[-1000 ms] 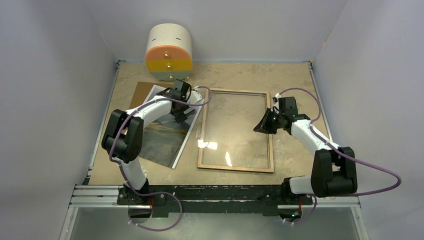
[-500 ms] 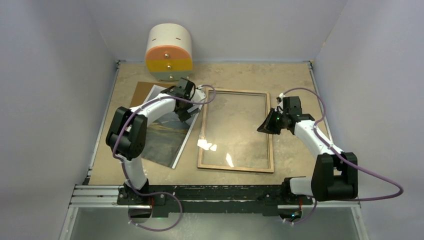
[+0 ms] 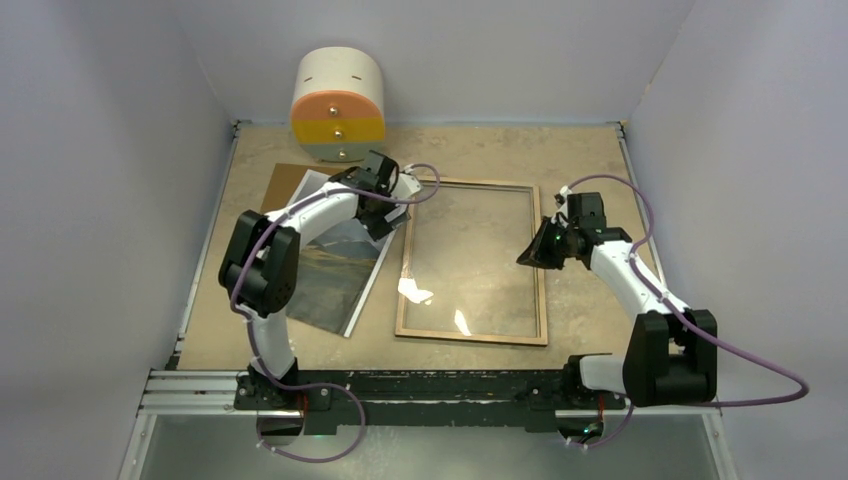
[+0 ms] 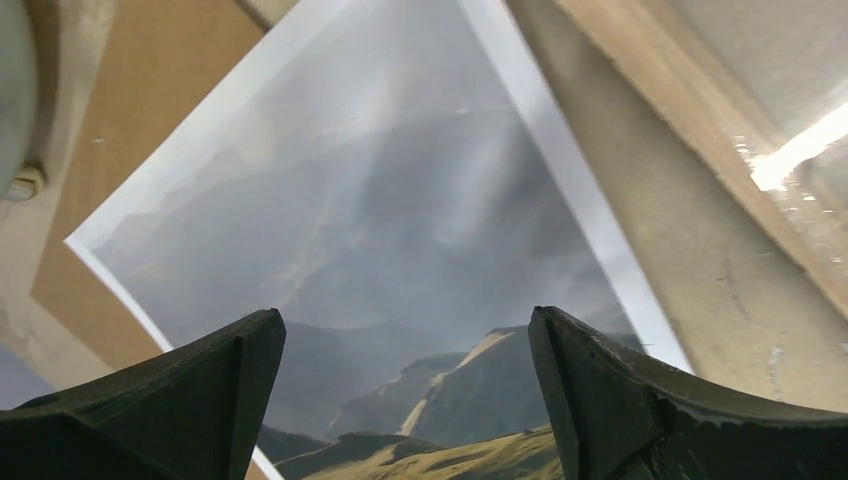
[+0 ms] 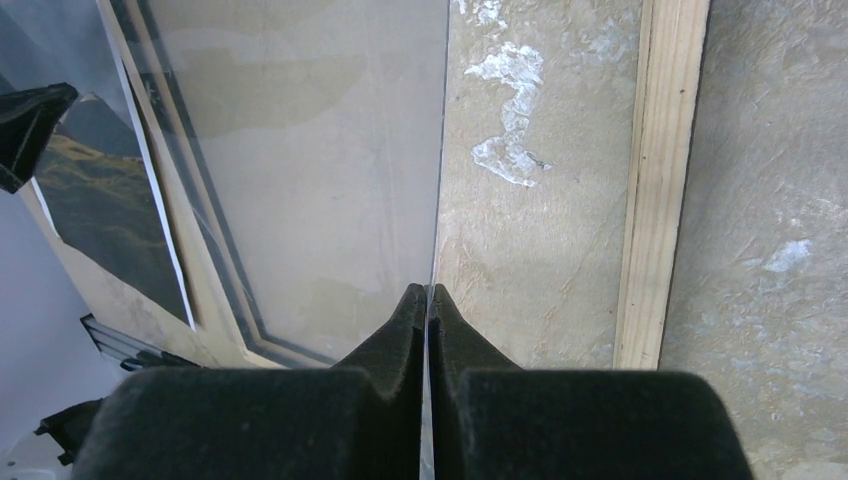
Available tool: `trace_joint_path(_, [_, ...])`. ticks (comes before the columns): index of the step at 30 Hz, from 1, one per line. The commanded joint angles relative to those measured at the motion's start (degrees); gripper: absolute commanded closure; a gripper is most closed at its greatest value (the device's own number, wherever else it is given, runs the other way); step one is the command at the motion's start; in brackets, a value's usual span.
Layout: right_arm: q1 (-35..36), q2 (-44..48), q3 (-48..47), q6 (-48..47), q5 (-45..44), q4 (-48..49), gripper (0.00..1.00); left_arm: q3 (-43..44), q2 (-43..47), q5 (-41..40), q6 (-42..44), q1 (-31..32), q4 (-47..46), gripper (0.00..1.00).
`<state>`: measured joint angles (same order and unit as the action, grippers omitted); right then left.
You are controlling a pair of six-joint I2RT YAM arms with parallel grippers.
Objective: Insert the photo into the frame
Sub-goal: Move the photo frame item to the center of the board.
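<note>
On the beige table [image 3: 580, 150], left of the light-wood rectangular frame [image 3: 470, 334], the glossy grey landscape photo [image 3: 330, 280] lies flat. Only the right wrist view shows the right gripper [image 5: 428, 292] pinching the clear glass pane [image 5: 330, 150] by its edge. The left gripper [image 4: 400, 320] hangs spread wide over the photo, nearer its far corner than a second ago.

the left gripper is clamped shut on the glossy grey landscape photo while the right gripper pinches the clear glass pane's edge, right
No: the left gripper is open, poised above the glossy grey landscape photo and holding nothing, as the left wrist view shows. The right gripper does pinch the clear glass pane by its edge.
</note>
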<state>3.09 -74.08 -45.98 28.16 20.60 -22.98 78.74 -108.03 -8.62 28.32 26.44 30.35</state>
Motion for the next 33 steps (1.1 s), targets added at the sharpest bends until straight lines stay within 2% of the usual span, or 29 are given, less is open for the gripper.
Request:
trace_joint_path(1, [-0.3, 0.7, -0.9, -1.8, -0.7, -1.9, 1.0, 1.3, -1.3, 3.4, -2.9, 2.9, 1.0, 0.0])
trace_joint_path(6, [-0.3, 0.1, -1.8, -2.1, -0.6, -1.9, 1.0, -1.2, -2.7, 2.2, -2.8, 5.7, -1.4, 0.0])
trace_joint_path(10, [-0.4, -0.8, -1.8, -2.2, -0.2, 0.3, 1.0, -4.0, -2.9, -1.8, -1.3, 5.9, -4.1, 0.0])
trace_joint_path(17, [-0.2, -0.8, 2.6, -0.2, 1.6, 4.3, 1.0, -12.4, -0.7, -11.2, 3.9, 5.5, -9.3, 0.0])
trace_joint_path(22, [1.2, -0.6, 4.6, 1.6, 2.8, 6.9, 1.0, -15.2, 1.4, -12.4, 5.5, 2.9, -9.8, 0.0])
trace_joint_path(26, [4.1, -1.3, 4.7, 3.5, 2.5, 8.6, 1.0, -13.0, 2.6, -11.6, 4.8, 2.6, -7.6, 0.0])
trace_joint_path(33, [8.9, -2.6, 3.4, 7.5, 1.4, 10.7, 1.0, -4.3, 2.4, -4.3, -0.7, 2.7, -1.2, 0.0])
